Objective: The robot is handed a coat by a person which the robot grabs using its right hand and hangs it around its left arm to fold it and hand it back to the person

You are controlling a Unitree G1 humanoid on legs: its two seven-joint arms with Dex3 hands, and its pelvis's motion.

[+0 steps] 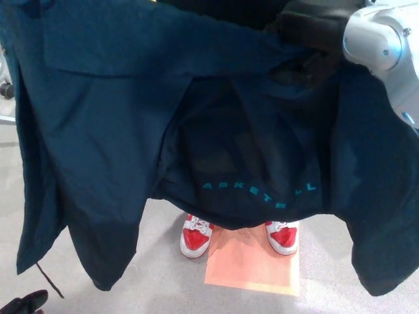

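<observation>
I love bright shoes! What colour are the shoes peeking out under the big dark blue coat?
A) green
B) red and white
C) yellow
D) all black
B: the two shoes showing just below the hem of the coat are red with white trim, and they stand at the edge of an orange sheet on the floor.
</observation>
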